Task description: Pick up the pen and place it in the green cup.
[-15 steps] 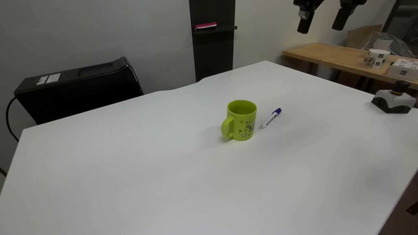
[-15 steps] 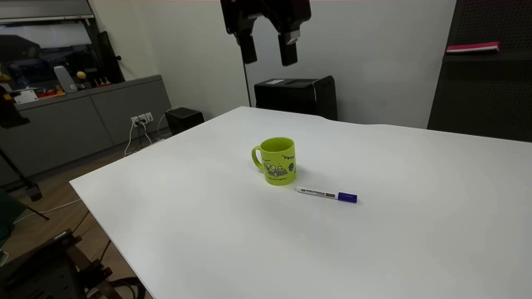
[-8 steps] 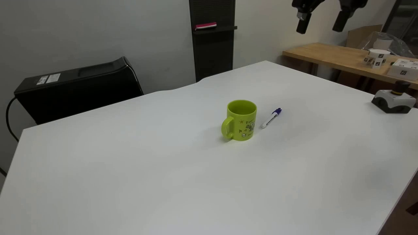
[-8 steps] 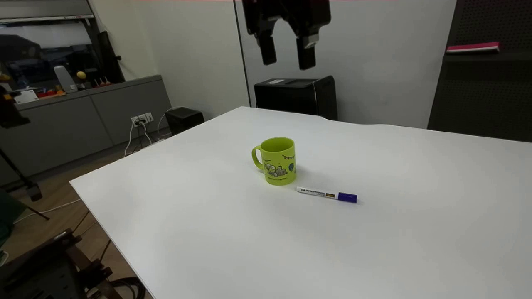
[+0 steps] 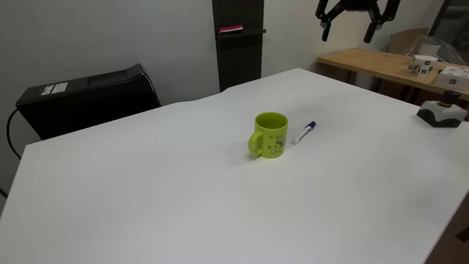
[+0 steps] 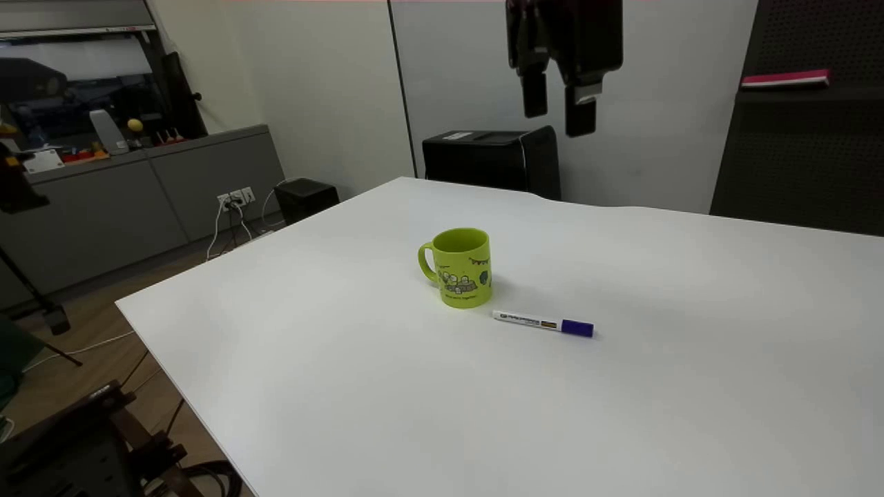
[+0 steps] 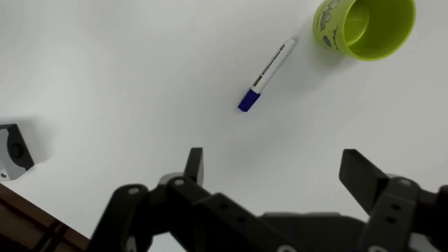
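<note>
Wrist view: slim white pen lies flat, blue-capped, black-lettered; claw spread wide, holding nothing.

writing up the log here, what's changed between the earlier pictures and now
The open pincer moved rightward and slightly down in an exterior view, and appears to have turned. Nothing was taken hold of or let go. The pen and green cup stayed put.

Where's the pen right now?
In the wrist view, the pen lies on the white table, just left of the green cup, not touching it.
</note>
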`<state>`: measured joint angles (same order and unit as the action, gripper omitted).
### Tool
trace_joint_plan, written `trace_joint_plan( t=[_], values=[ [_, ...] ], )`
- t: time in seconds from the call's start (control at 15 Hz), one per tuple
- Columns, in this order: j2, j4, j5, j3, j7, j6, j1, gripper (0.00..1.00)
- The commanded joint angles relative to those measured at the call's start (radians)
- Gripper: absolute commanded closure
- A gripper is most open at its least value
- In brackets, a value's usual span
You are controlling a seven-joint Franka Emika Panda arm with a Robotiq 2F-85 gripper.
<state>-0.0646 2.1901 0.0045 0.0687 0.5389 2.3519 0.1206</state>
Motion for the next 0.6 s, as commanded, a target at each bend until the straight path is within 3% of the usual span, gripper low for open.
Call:
trace_joint_plan(
  t=[0.0,0.33,0.53],
  values=[
    [-0.131,-0.161,0.000,0.025,0.199,-0.032,-0.029,0.00],
    [-0.266,-0.302,-0.006,0.056,0.467,-0.019,-0.082,0.00],
    [-0.313,-0.318,-0.009,0.076,0.633,0.001,-0.122,0.00]
  ],
)
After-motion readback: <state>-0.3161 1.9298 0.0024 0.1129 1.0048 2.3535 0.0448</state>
